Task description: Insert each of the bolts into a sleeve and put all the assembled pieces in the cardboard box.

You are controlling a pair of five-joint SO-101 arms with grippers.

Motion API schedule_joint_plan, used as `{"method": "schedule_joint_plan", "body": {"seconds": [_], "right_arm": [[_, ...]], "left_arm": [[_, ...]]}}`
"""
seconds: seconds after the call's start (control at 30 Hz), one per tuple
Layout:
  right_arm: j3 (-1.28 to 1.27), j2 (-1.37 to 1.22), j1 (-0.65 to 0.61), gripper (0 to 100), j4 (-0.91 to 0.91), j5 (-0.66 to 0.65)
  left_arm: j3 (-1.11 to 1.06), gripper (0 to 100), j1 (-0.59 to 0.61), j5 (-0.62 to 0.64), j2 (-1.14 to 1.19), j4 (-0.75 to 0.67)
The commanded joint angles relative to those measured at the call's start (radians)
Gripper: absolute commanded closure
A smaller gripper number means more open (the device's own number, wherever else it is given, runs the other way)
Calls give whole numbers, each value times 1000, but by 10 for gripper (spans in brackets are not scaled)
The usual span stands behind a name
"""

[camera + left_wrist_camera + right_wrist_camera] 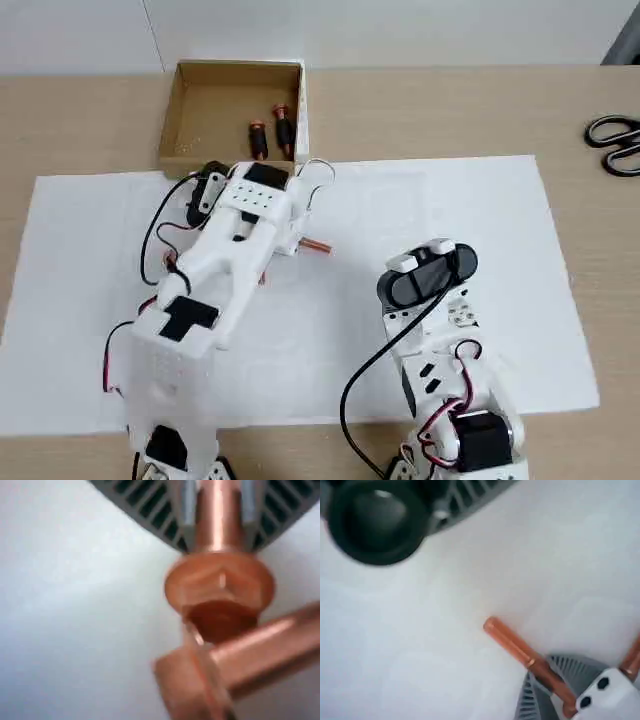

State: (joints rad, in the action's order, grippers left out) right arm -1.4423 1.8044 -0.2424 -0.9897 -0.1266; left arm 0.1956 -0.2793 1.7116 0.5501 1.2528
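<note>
My left gripper [291, 243] is low over the white paper [480, 200], shut on a copper bolt [219, 582] whose shank pokes out sideways [318, 245]. In the left wrist view the bolt's flanged head faces the camera between grey ribbed jaws. A second copper bolt [240, 662] lies on the paper just beside it. My right gripper [395, 510] holds a black sleeve [375, 522] above the paper, to the right of the left gripper [555, 690]. The cardboard box [172, 110] at the back holds two assembled pieces [258, 140] [283, 125].
Black scissors [615, 145] lie on the wooden table at the far right edge. The paper covers most of the table's middle, with open room between the two arms and along its right side.
</note>
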Motion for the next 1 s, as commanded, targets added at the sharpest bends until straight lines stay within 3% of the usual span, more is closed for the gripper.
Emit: {"method": "schedule_joint_plan", "body": {"seconds": [0.0, 0.17, 0.37, 0.77, 0.97], "right_arm": [[9, 7, 12, 995, 24, 3], [9, 7, 12, 995, 24, 3], [9, 7, 12, 995, 24, 3], [6, 8, 2, 994, 113, 5], [-18, 8, -133, 994, 124, 5]], "left_arm": [[160, 994, -20, -6, -9, 146], [348, 994, -34, -8, -2, 319], [389, 994, -18, -14, -6, 342], [495, 994, -15, -423, -31, 502], [483, 994, -31, -514, -229, 500]]}}
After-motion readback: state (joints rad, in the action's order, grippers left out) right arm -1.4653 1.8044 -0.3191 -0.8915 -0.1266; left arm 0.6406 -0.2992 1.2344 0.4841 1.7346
